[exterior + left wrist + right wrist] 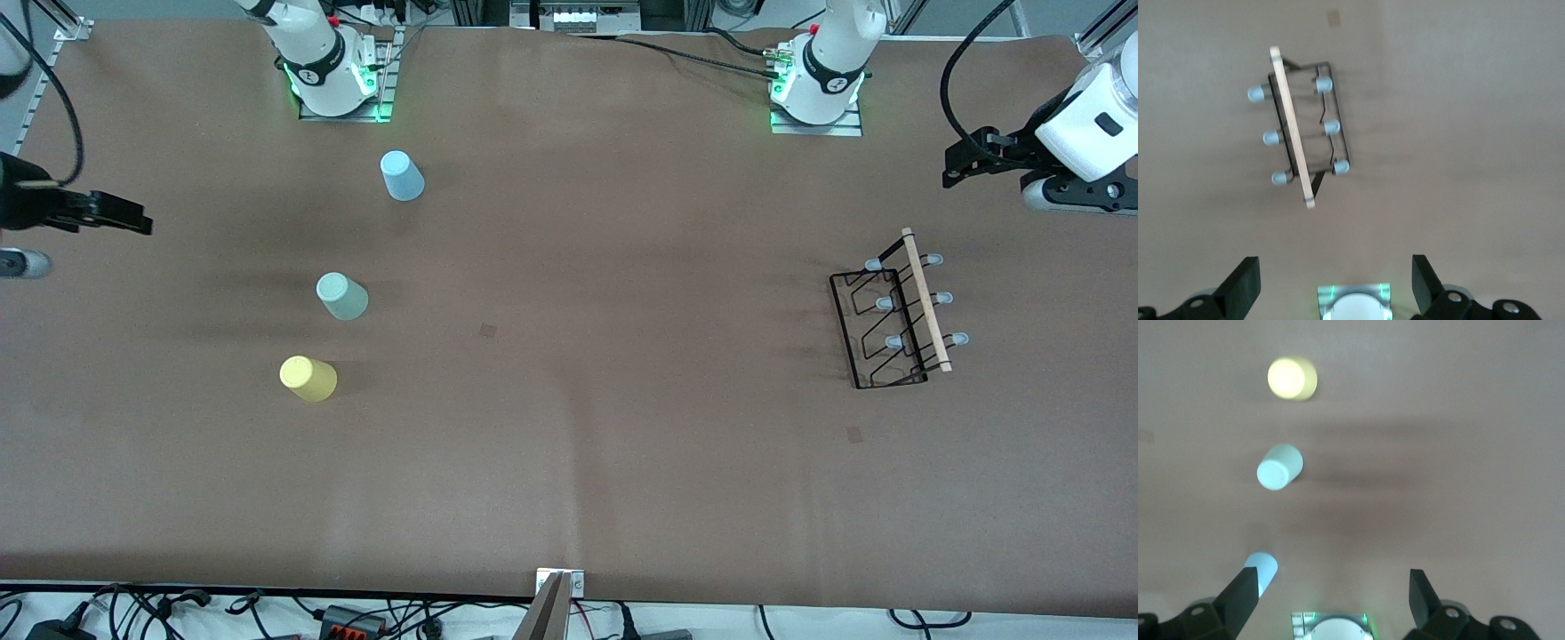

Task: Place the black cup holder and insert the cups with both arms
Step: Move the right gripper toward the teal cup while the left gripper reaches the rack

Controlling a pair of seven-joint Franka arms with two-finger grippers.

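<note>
Left hand (1335, 283) spread wide, empty, raised at the left arm's end of the counter (622, 462), touching nothing. Right hand (1331, 600) also wide, empty, up at the right arm's end. Black cup holder (893, 311) stands on the counter toward the left arm's end, pegs bare. Three cups upside down toward the right arm's end, well apart: light blue cup (402, 175) farthest from the front camera, mint cup (341, 296) between, yellow cup (308, 379) nearest.
</note>
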